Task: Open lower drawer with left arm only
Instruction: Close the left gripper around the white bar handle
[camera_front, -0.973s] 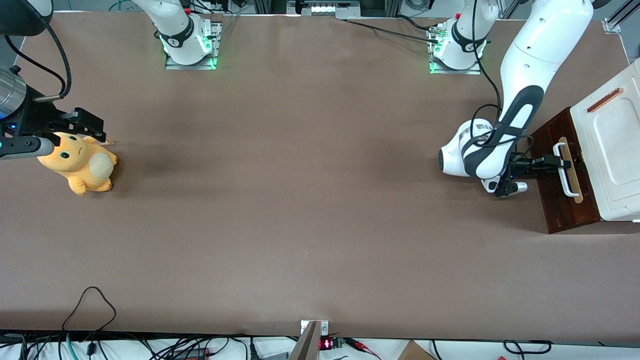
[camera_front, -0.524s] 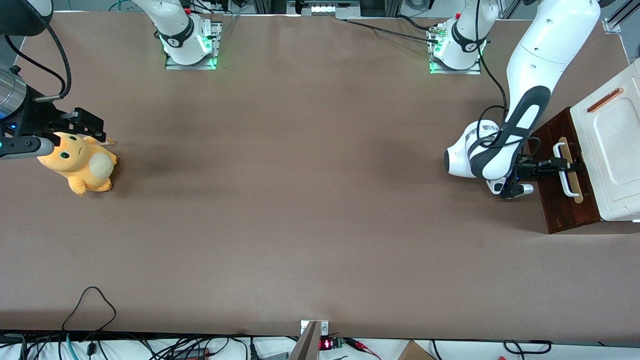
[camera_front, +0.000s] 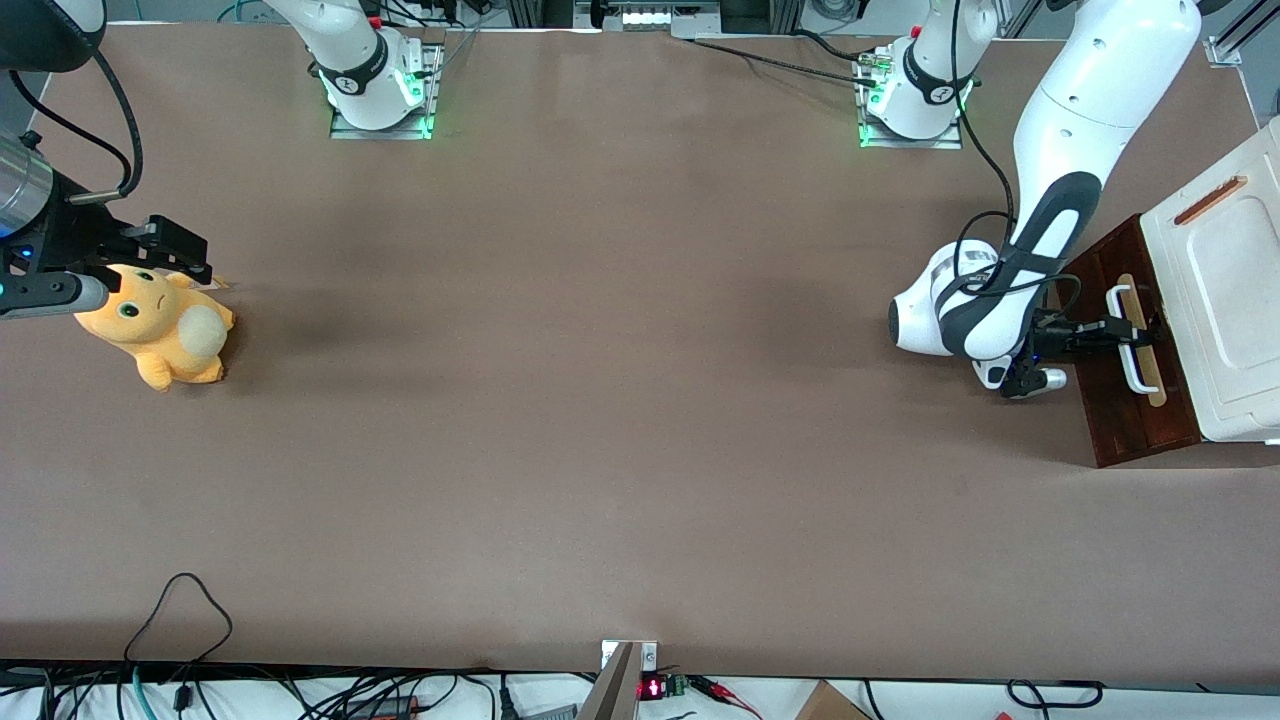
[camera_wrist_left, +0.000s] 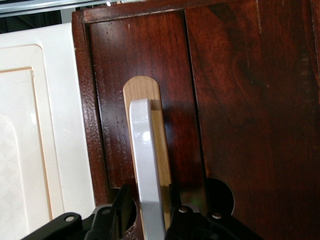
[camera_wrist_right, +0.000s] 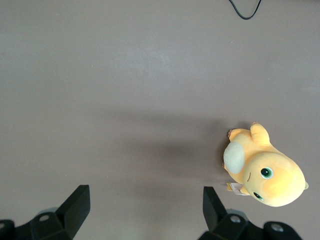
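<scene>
My gripper (camera_wrist_left: 150, 220) sits at the white handle (camera_wrist_left: 146, 165) of the lower drawer (camera_front: 1125, 395), one finger on each side of the bar; whether they pinch it yet I cannot tell. The drawer looks closed, at the working arm's end of the table. I'd confirm a firm hold, then pull straight out, square to the front, without twisting

Dark lower drawer (camera_front: 1130, 380), closed; pincer (camera_front: 1138, 330) astride handle (camera_wrist_left: 147, 165).
</scene>
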